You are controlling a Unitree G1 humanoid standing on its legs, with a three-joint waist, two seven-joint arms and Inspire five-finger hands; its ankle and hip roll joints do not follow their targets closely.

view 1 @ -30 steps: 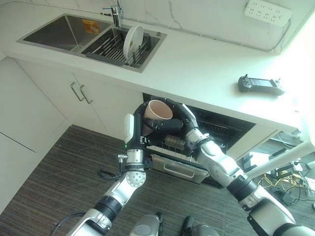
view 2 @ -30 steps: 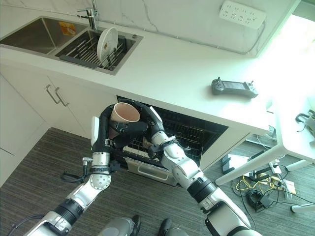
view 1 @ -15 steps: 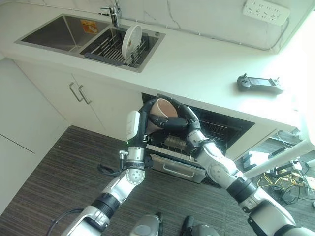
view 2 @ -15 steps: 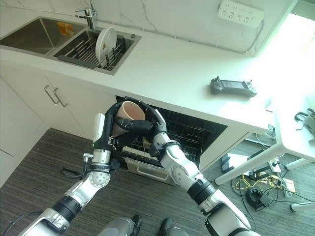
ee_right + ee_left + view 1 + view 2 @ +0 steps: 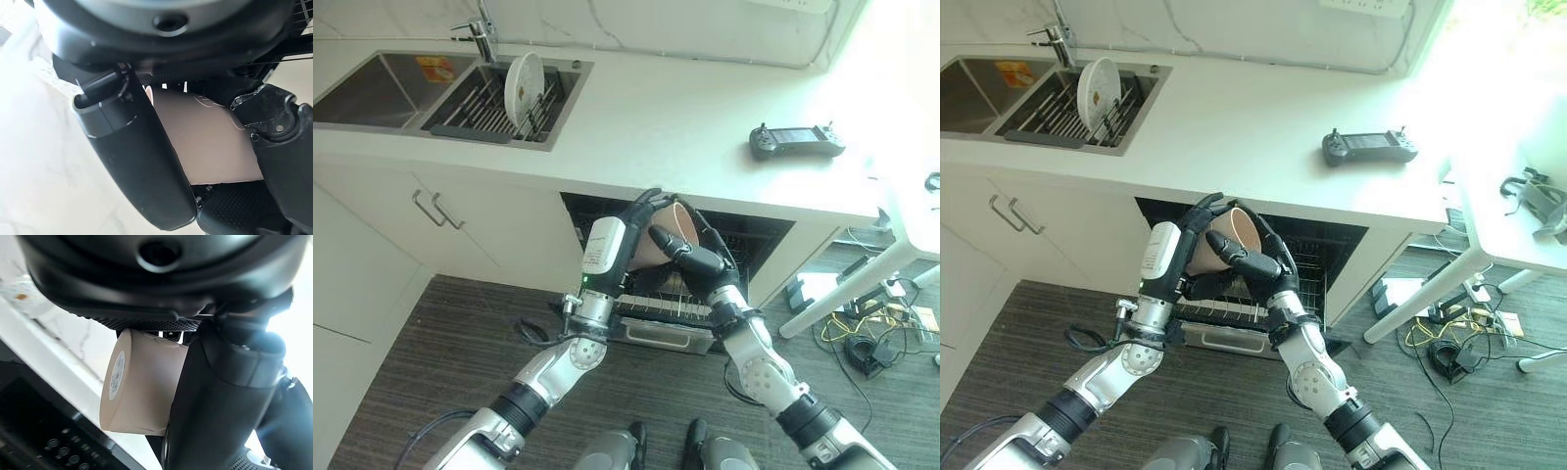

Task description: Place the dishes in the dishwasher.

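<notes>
The right hand is clasping the beige cup (image 5: 1224,240), the left hand (image 5: 1197,223) open beside it, just above the dishwasher rack (image 5: 1224,311). Next, probably lowering it carefully between the prongs.

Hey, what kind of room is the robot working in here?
Most likely a home kitchen. There is a white counter with a steel sink, a plate standing in a drying rack, and an open dishwasher under the counter. The right hand holds a cup, the left hand open beside it.
</notes>
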